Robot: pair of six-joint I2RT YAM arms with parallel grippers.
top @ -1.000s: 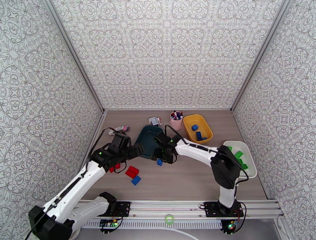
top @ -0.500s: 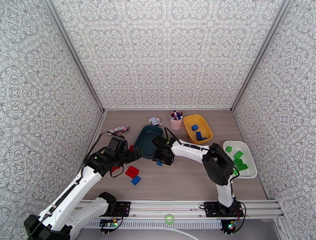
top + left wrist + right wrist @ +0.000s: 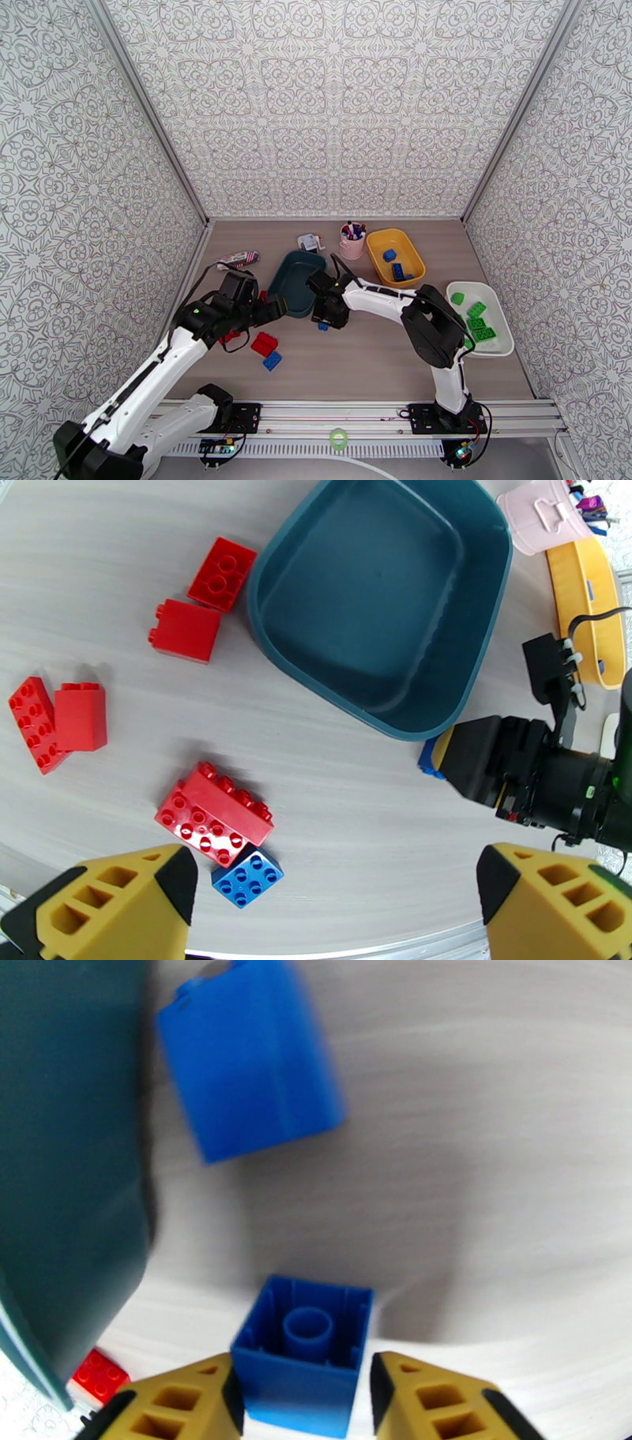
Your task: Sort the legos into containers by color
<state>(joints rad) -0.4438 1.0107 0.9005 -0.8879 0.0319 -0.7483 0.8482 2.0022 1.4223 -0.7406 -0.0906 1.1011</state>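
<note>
My right gripper (image 3: 304, 1370) is low on the table just in front of the dark teal tray (image 3: 294, 278), shut on a small blue lego (image 3: 304, 1331) whose hollow underside faces the camera. A second blue lego (image 3: 249, 1090) lies just beyond it, beside the tray wall. My left gripper (image 3: 268, 308) hovers open left of the teal tray (image 3: 379, 598), which holds nothing. Beneath it lie several red legos (image 3: 213, 811) and one blue lego (image 3: 247, 877). Blue legos (image 3: 395, 264) sit in the yellow tray (image 3: 412, 254), and green legos (image 3: 478, 324) in the white tray (image 3: 499, 316).
A pink cup of pens (image 3: 352, 241) stands between the teal and yellow trays at the back. A striped packet (image 3: 239, 257) lies at the back left, with a small white object (image 3: 310, 241) behind the teal tray. Patterned walls close in three sides.
The right jaws have closed in onto the blue lego, and the right arm has shifted slightly left. The left gripper has drifted a little toward the near side, still open.
</note>
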